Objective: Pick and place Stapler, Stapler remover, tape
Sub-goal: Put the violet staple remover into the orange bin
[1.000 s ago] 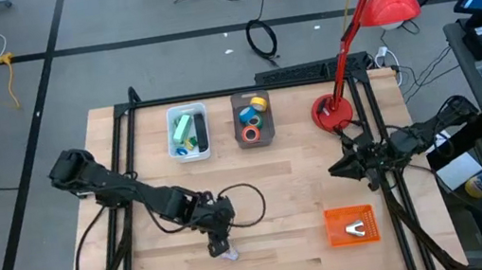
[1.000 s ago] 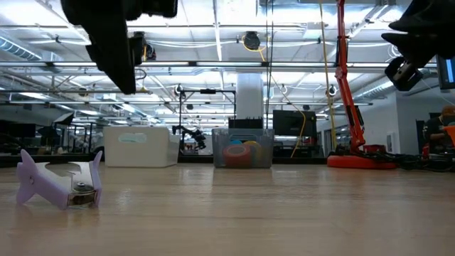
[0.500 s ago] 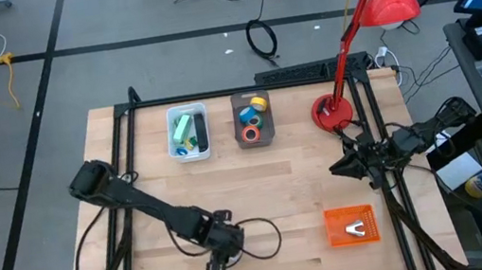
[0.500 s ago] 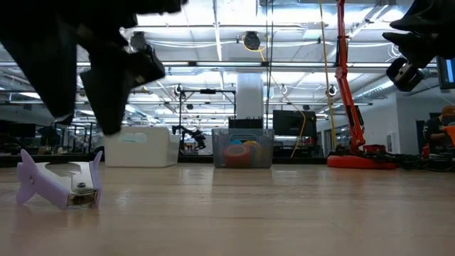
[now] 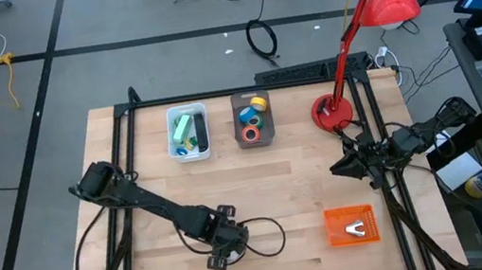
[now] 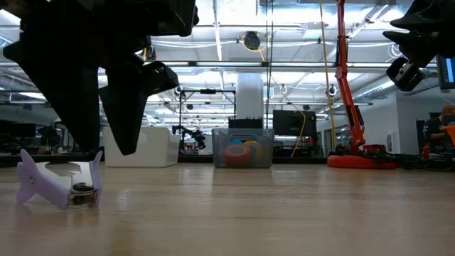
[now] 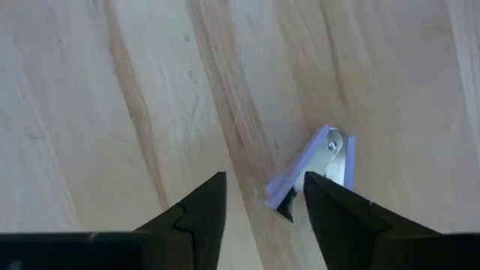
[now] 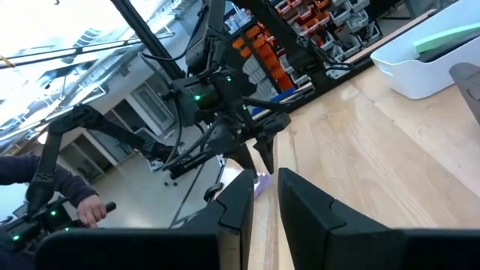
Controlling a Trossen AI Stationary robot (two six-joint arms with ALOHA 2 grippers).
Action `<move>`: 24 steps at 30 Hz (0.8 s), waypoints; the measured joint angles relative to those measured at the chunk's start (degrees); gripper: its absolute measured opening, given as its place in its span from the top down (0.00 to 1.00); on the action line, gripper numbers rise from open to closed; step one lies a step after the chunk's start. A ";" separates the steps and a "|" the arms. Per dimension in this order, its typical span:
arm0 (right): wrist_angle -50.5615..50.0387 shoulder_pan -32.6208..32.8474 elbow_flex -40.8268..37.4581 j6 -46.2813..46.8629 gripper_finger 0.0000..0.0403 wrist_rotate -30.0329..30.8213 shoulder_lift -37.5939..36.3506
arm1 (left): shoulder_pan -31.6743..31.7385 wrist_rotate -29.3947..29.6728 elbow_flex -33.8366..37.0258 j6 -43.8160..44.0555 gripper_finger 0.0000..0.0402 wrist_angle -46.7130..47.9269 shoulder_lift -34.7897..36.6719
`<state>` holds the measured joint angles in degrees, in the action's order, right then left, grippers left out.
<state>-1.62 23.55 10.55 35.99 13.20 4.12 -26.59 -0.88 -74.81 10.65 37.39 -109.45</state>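
A lavender staple remover [image 6: 60, 185] lies on the wooden table near its front edge, resting on its side. My left gripper [image 6: 106, 146] hangs open just above it, pointing steeply down. In the left wrist view the remover [image 7: 319, 161] shows beside one finger [image 7: 330, 202], partly behind it, and I cannot tell whether they touch. In the high view this gripper [image 5: 221, 259] hides the remover. A green stapler [image 5: 183, 124] lies in the white bin [image 5: 191, 152]. Tape rolls [image 5: 254, 131] sit in the clear bin [image 5: 249, 95]. My right gripper [image 5: 334, 171] waits level at the table's right, with a narrow gap and nothing in it.
An orange tray [image 5: 349, 215] with a pale forked thing lies at the front right. A red desk lamp [image 5: 333, 112] stands at the back right. Bare wood stretches between the bins and the front edge. A person's arm [image 8: 52, 187] shows beyond the table's left side.
My left gripper has sunk toward the table and gone a little toward the near edge, over the staple remover, while rolling about its own axis. The remover has stayed where it was.
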 joint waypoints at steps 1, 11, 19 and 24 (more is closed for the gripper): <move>-0.01 0.00 0.00 0.00 0.87 -0.01 0.00 | 0.00 0.08 0.00 -0.74 0.57 0.04 -0.12; -0.09 0.02 0.00 -0.04 0.87 -0.01 0.00 | 0.04 3.43 0.00 -4.45 0.75 1.77 -0.21; -0.08 0.02 0.01 -0.09 0.87 -0.02 0.00 | 0.04 2.15 0.00 -5.07 0.77 1.10 -0.21; -0.07 0.02 0.02 -0.11 0.87 -0.01 0.00 | -0.50 1.97 0.02 -8.78 0.77 -0.63 -0.21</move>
<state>-1.70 23.57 10.57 35.88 13.19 4.12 -27.09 1.08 -74.78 1.87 36.76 -109.67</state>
